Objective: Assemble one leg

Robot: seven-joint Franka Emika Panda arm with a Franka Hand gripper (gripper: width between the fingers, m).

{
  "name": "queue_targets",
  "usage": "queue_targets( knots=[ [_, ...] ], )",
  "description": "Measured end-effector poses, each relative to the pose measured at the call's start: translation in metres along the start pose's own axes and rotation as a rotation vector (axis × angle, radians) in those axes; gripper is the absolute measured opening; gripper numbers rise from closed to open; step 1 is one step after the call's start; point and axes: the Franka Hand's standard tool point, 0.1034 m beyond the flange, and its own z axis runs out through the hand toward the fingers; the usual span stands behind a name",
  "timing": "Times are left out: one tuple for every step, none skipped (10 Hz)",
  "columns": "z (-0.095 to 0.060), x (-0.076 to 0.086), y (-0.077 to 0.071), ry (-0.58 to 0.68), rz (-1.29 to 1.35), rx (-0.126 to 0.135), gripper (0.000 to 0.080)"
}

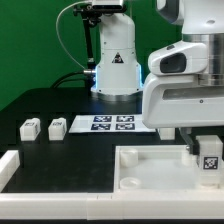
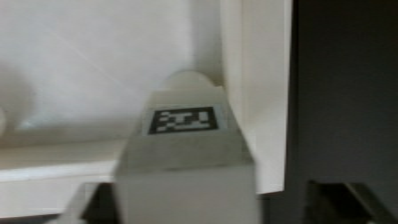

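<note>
Two spare legs [image 1: 30, 127] sit at left on the black surface [image 1: 60, 150]; at lower right the tool [image 1: 207, 150] straddles the tagged leg [image 1: 211, 165] over the rimmed white tabletop [image 1: 128, 158], where any tilt could jam it against the rim.

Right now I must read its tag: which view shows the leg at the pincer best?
Wrist view: the leg fills the frame, tag facing the camera. The exterior view shows it small, at the picture's edge.
</note>
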Motion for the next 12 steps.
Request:
queue_targets(
  knots=[
    [0.000, 0.001, 0.003, 0.001, 0.089, -0.003, 0.0311],
    [0.000, 0.001, 0.004, 0.001, 0.157, -0.003, 0.0311],
    [0.001, 0.002, 0.006, -0.001, 0.289, 0.002, 0.0311],
    [0.001, 0.002, 0.008, -0.005, 0.403, 0.010, 0.0309],
    [0.002, 0.003, 0.010, -0.010, 0.592, 0.028, 0.0309],
    [0.003, 0.004, 0.016, -0.010, 0.794, 0.067, 0.0307],
    [0.004, 0.002, 0.020, -0.017, 0.963, 0.109, 0.0307],
    [0.004, 0.001, 0.018, -0.044, 1.129, 0.122, 0.0307],
    [0.004, 0.000, 0.016, -0.063, 1.258, 0.130, 0.0307],
    [0.004, -0.001, 0.015, -0.064, 1.278, 0.130, 0.0307],
    [0.004, -0.001, 0.015, -0.061, 1.232, 0.130, 0.0388],
    [0.004, -0.001, 0.014, -0.057, 1.204, 0.131, 0.0388]
  ],
)
